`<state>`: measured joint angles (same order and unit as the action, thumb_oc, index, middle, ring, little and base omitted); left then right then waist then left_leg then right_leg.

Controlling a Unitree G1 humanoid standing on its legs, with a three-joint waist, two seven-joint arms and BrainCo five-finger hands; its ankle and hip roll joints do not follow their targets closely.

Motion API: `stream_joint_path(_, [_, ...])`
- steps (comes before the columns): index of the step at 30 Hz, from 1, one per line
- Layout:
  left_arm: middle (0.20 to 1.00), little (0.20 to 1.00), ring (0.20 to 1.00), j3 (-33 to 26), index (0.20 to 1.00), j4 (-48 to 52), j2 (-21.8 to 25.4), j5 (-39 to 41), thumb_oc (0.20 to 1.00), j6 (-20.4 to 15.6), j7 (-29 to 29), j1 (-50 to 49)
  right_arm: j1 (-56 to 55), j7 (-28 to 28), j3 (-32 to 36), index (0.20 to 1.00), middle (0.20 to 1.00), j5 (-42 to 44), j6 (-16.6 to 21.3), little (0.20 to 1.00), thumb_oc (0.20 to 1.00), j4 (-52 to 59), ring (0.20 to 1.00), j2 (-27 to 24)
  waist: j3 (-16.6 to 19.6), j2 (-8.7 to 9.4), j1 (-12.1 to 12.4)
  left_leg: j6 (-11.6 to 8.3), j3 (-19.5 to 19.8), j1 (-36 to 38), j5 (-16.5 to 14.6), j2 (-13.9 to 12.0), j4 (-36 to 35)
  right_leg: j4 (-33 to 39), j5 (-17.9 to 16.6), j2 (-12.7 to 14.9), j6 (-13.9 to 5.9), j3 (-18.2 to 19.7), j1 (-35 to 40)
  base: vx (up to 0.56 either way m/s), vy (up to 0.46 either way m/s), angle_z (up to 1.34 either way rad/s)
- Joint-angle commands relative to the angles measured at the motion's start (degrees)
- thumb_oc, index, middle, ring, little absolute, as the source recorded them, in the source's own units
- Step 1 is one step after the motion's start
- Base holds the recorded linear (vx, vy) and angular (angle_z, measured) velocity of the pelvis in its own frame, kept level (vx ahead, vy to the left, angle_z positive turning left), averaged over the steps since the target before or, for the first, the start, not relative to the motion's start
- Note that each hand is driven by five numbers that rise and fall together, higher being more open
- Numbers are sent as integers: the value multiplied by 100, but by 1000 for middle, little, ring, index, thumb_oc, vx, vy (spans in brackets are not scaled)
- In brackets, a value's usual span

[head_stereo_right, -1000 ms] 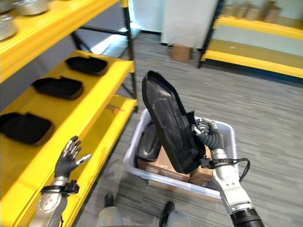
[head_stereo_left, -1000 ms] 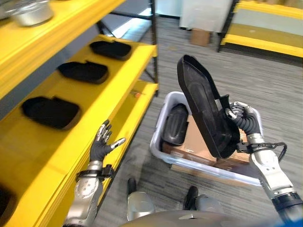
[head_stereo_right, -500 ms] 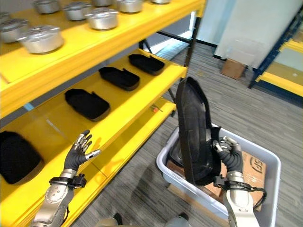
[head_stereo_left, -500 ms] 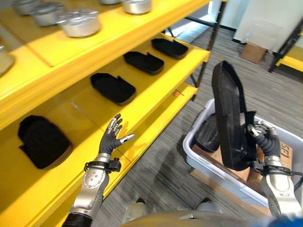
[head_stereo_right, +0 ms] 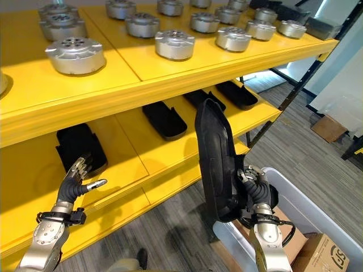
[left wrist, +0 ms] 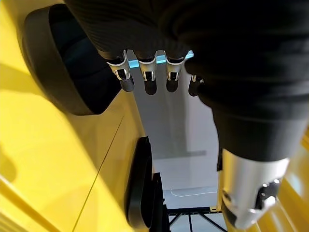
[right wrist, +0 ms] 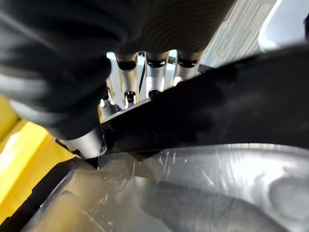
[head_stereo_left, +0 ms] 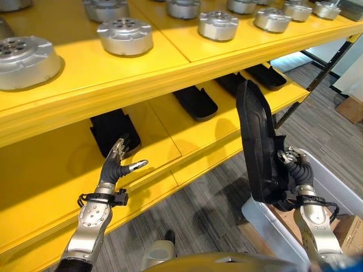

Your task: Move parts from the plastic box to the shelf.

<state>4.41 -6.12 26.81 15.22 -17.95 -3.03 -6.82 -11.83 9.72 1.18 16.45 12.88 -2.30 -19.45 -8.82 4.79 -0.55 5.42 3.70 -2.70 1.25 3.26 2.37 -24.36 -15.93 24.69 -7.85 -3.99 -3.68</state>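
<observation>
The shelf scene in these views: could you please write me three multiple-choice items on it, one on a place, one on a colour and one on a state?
1. Where do the silver round metal parts sit?
A. on the upper yellow shelf board
B. in the plastic box
C. on the floor

2. What colour is the part that the right hand holds?
A. silver
B. black
C. yellow

3. How is the left hand?
A. curled round a black part
B. open, holding nothing
C. pressed flat on the floor

Answers:
1 A: they stand in rows on the upper board, above the black parts on the lower board.
2 B: the long black part stands upright in that hand, over the plastic box.
3 B: its fingers are spread in front of the lower shelf, with nothing in them.
</observation>
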Motion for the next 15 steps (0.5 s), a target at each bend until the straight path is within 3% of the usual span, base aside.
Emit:
stream_joint_path(1, [1000, 1000, 1000, -224, 1000, 591, 87, -46, 1000, -271, -64, 8, 300, -213, 227, 200, 200, 455, 438, 200, 200, 340, 200, -208, -17, -151, -110, -222, -379, 613, -279, -158, -475, 668, 1425, -1892, 152, -298, -443, 19, 43, 86])
stream_joint_path(2, [1000, 1000, 1000, -226, 1000, 595, 85, -45, 1000, -267, -62, 2, 297, -218, 227, 200, 200, 460, 440, 200, 200, 339, 200, -212, -8, -153, -121, -228, -369, 609, -288, -162, -476, 642, 1450, -1892, 160, -308, -455, 15, 62, 9])
stream_joint_path(4, [1000, 1000, 1000, -249, 1000, 604, 47, -40, 1000, -251, -81, -38, 272, -259, 190, 200, 200, 487, 462, 200, 200, 284, 200, -242, -23, -85, -163, -214, -228, 588, -272, -41, -434, 675, 1616, -2367, 264, -320, -531, -1, 11, 29])
stream_joint_path(6, [1000, 1000, 1000, -276, 1000, 619, -15, -24, 1000, -254, -96, -66, 265, -276, 158, 200, 200, 496, 484, 200, 200, 292, 200, -283, -41, -28, -182, -231, -166, 551, -277, 49, -369, 975, 1658, -2541, 339, -270, -456, -26, -32, 49])
stream_joint_path(7, [1000, 1000, 1000, -317, 1000, 675, -61, -36, 1000, -256, -79, -139, 250, -282, 134, 200, 200, 495, 474, 200, 200, 312, 200, -285, 3, 23, -99, -253, -148, 511, -278, 110, -342, 1387, 1651, -2363, 317, -343, -176, -32, -54, 30])
stream_joint_path(10, [1000, 1000, 1000, -364, 1000, 680, -129, 5, 1000, -292, -60, -276, 264, -293, 84, 200, 200, 512, 467, 200, 200, 271, 200, -288, 82, 4, -31, -275, -227, 534, -274, 89, -370, 1824, 1609, -2458, 326, -180, 91, 13, -84, 4])
stream_joint_path(15, [1000, 1000, 1000, -436, 1000, 752, -233, 160, 1000, -262, 109, -586, 166, -327, 120, 200, 200, 553, 437, 200, 200, 146, 200, -307, 267, -60, 126, -321, -258, 466, -245, 47, -354, 2335, 1530, -2386, 349, -343, 428, 18, -71, -9])
